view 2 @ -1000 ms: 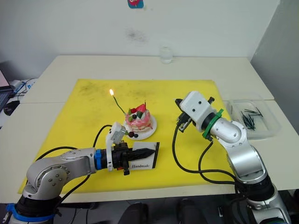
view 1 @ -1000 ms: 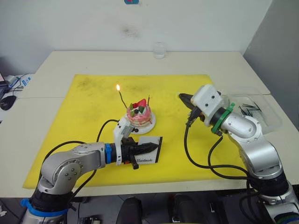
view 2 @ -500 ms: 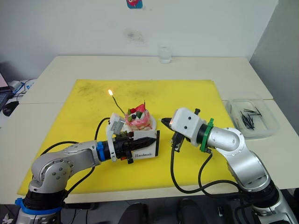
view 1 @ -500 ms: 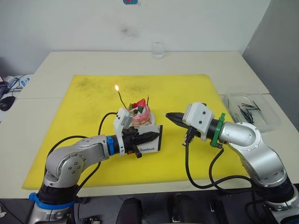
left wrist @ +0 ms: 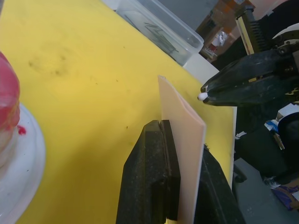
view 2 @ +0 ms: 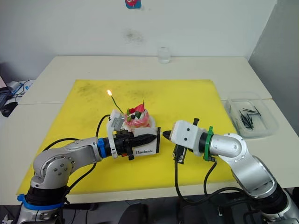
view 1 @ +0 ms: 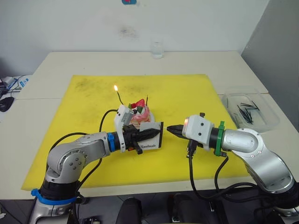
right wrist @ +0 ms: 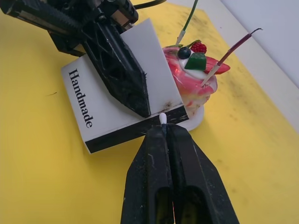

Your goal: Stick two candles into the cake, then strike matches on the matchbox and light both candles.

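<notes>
One match is pinched in the closed right end effector, its white head just short of the black strip of the matchbox, which the left end effector is clamping upright just in front of the cake. Pressing too hard risks snapping the match or twisting the box loose. With the green candle burning and the red candle unlit, a wide strike risks knocking the cake.
</notes>
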Controlling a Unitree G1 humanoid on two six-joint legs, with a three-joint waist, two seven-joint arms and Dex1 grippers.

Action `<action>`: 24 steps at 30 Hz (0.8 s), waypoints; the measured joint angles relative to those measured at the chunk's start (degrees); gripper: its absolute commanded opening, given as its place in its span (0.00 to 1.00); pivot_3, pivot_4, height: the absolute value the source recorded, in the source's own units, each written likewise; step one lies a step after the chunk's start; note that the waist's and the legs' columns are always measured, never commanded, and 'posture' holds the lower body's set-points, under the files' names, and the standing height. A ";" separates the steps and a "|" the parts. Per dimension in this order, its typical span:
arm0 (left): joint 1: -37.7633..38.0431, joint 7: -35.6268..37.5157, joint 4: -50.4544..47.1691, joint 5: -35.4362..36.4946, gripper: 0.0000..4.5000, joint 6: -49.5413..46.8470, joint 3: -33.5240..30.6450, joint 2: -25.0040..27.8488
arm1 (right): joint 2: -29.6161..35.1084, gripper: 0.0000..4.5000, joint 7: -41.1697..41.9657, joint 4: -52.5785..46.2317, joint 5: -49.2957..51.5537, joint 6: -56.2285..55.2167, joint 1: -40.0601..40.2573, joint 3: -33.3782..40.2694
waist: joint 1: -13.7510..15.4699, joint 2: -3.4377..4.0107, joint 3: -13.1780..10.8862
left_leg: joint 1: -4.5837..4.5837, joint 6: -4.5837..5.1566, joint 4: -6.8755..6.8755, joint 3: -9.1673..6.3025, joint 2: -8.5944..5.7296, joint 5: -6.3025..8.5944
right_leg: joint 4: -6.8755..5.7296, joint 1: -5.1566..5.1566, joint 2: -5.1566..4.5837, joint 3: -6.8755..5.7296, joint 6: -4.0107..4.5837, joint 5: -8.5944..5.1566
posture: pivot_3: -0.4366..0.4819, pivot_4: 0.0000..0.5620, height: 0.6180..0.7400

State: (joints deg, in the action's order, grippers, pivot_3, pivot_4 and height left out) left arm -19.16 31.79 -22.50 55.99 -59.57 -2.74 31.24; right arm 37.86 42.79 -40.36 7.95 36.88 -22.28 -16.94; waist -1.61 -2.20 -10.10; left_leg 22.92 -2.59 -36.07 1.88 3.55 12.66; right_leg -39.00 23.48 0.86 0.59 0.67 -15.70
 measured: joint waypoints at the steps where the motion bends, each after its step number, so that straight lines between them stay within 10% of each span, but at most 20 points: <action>1: -0.01 0.07 0.00 0.01 0.00 -0.02 0.00 0.00 | 0.07 0.01 0.08 -0.06 -0.01 0.01 0.27 -0.03 | 0.00 0.00 0.00 | 0.00 0.00 0.00 0.00 0.00 0.00 | 0.00 0.00 0.00 0.00 0.00 0.00 | 0.48 0.27 1.00; 24: 0.01 0.40 -0.20 1.00 0.00 -1.52 0.00 0.13 | -1.49 0.01 -1.42 1.64 -2.83 -0.58 0.80 -2.43 | 0.00 0.00 0.00 | 0.00 0.00 0.00 0.00 0.00 0.00 | 0.00 0.00 0.00 0.00 0.00 0.00 | 0.48 0.27 1.00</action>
State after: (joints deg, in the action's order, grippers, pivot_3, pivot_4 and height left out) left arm -19.15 32.19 -22.69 57.00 -61.09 -2.73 31.38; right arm 36.37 41.38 -38.73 5.12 36.30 -21.47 -19.37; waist -1.61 -2.20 -10.10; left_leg 22.92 -2.59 -36.07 1.88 3.55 12.66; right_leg -39.00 23.48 0.85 0.60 0.67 -15.70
